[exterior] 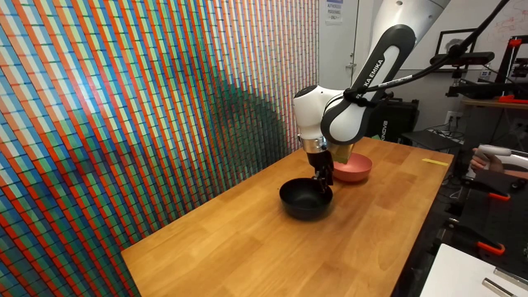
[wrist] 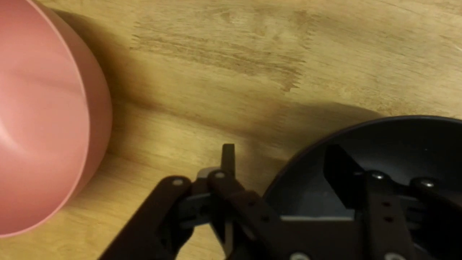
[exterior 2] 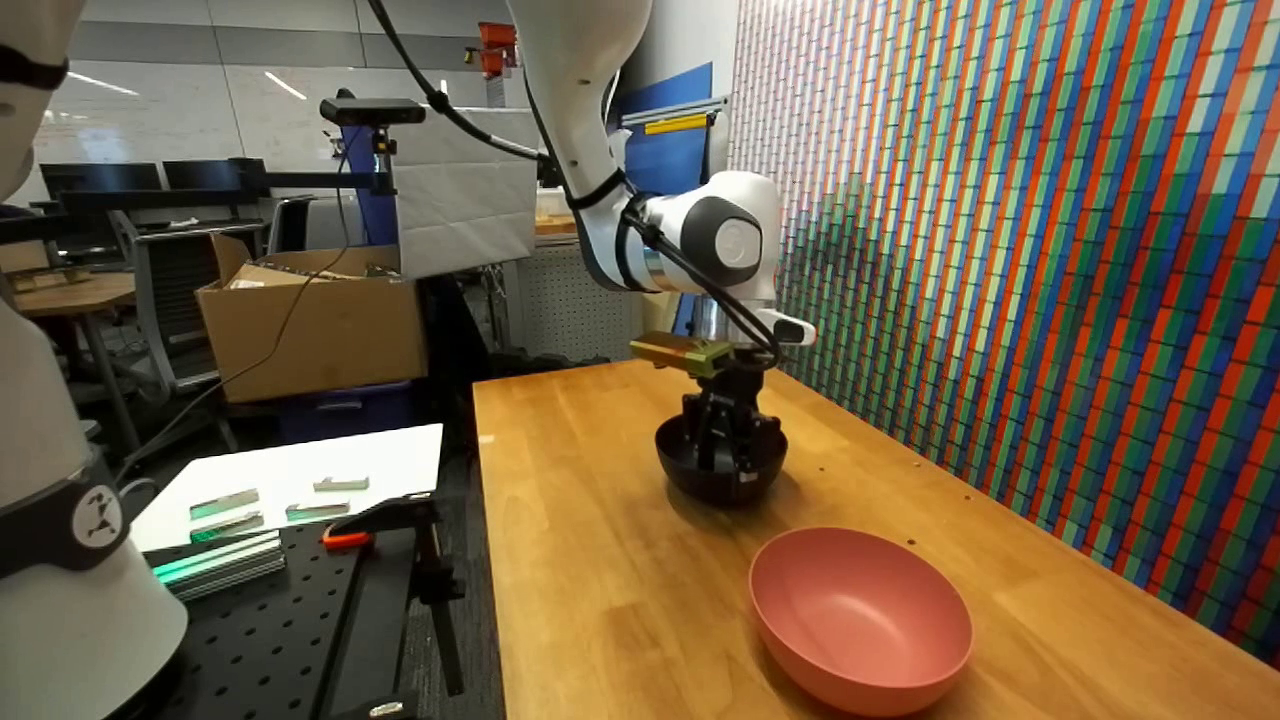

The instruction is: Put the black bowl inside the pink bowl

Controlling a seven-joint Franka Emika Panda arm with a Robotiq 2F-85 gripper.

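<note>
Wrist view: the jaws are standing well apart, straddling the rim of the black bowl (wrist: 426, 141), with one finger (wrist: 228, 157) hanging outside it above the wooden counter (wrist: 216, 72) and the opposite finger (wrist: 343, 175) hanging over its inside. Gaps are showing between both fingers and the rim, so the jaws are holding nothing. To the left, the pink bowl (wrist: 36, 119) is sitting with a strip of wood separating it from the black bowl, its plain inner surface showing.

In an exterior view, the Franka Emika Panda arm (exterior: 371, 78) is arching over the counter from the right, and the jaws are hanging at the black bowl's right rim. The black bowl is resting upright on the counter; beyond it, to the far right, the pink bowl is resting upright too, partly hidden by the wrist. Farther back, a black case (exterior: 396, 115) lettered KINOVA is standing behind the counter.

In an exterior view, an open cardboard box (exterior 2: 315, 340) is standing at the far left, holding something flat and brown, too unclear to name. There the pink bowl is sitting near and right, its smooth inside facing up; the black bowl is sitting farther off, to its left. The jaws are overlapping it, black on black, so how deep the inner finger is reaching cannot be told.
</note>
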